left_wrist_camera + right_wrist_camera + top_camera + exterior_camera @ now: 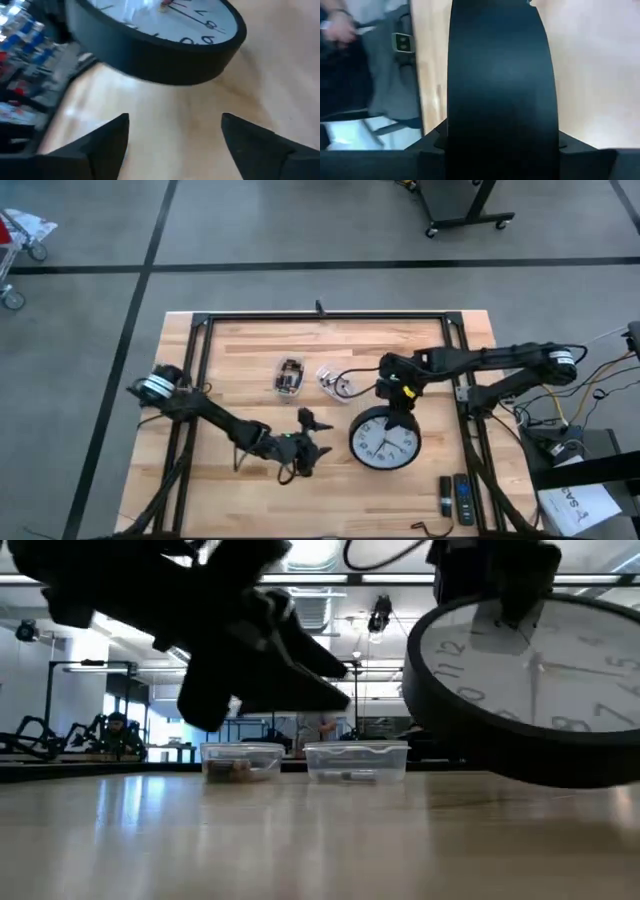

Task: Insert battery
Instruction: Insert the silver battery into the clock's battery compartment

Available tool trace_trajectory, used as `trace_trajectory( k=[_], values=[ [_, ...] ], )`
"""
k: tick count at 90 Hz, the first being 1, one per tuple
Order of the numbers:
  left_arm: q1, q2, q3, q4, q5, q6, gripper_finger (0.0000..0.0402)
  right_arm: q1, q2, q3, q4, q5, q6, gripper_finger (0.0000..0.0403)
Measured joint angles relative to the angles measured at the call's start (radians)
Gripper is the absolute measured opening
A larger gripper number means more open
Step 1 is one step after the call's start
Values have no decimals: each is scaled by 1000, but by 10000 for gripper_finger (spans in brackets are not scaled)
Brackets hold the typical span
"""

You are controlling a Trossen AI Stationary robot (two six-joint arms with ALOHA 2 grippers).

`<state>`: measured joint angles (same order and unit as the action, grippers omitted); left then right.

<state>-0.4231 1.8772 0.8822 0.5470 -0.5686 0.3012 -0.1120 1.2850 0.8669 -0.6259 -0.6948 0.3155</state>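
Note:
A round black-rimmed clock (384, 439) with a white face is near the table's front right, tilted with its far edge raised and its face up and toward the near edge (540, 680). My right gripper (401, 406) is shut on its far rim. My left gripper (312, 436) hovers open just left of the clock, fingers pointing at it (175, 145), holding nothing. I cannot pick out a battery. One of two clear tubs (288, 376) holds small dark items. My right gripper pinches the clock's black rim (500, 125) at its raised far edge, one finger (432, 145) on each flat side. The fingers come from above and the far side, slanting down. The clock hangs tilted below them; whether its near edge touches the table I cannot tell.
The two clear tubs (240, 760) (355, 760) sit side by side at mid-table, behind the grippers. Two dark remotes (455, 498) lie by the front right edge. A black frame (320, 317) borders the wooden table.

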Motion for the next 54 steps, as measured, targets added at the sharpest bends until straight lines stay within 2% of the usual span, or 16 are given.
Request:
trace_trajectory(
  k=[21, 31, 42, 54],
  values=[
    [26, 60, 40, -16, 176, -177, 310, 0, 22, -88, 180, -42, -3, 136],
    [29, 73, 40, -11, 193, -188, 310, 0, 66, -89, 234, -70, -16, 138],
    [36, 82, 39, -36, 194, -201, 310, 0, 138, -89, 295, -167, -25, 136],
    [49, 97, 30, -49, 194, -221, 310, 0, 202, -89, 365, -217, -29, 136]
  ],
)
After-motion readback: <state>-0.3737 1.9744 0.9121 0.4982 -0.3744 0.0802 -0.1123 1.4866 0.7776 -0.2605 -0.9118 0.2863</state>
